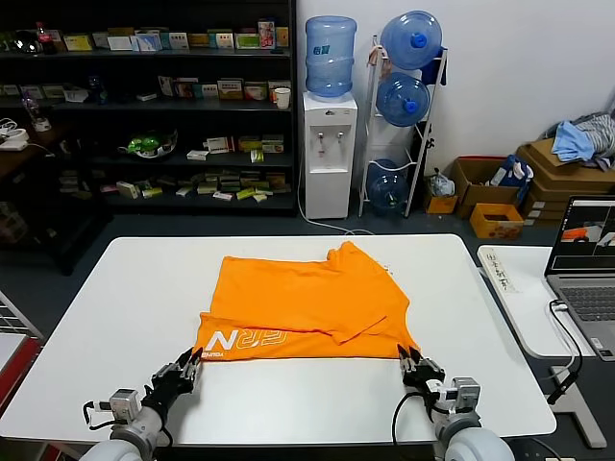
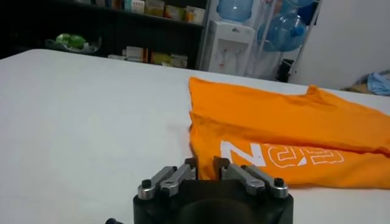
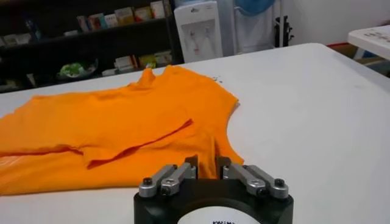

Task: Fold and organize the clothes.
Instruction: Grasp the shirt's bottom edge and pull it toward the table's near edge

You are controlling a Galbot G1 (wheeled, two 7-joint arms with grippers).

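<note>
A: Gripping now — left gripper (image 1: pixel 192 361) and right gripper (image 1: pixel 411 364) have their jaws nearly closed, each pinching a near hem corner of the T-shirt (image 1: pixel 312 307) mid-desk (image 1: pixel 125 298).
B: Next, I'd judge, drag it together toward the near desk edge, then let go.

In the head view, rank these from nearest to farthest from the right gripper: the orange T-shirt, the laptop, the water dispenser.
From the right gripper:
1. Orange T-shirt, its near right corner at the fingertips.
2. Laptop, on the side table to the right.
3. Water dispenser, against the far wall.
</note>
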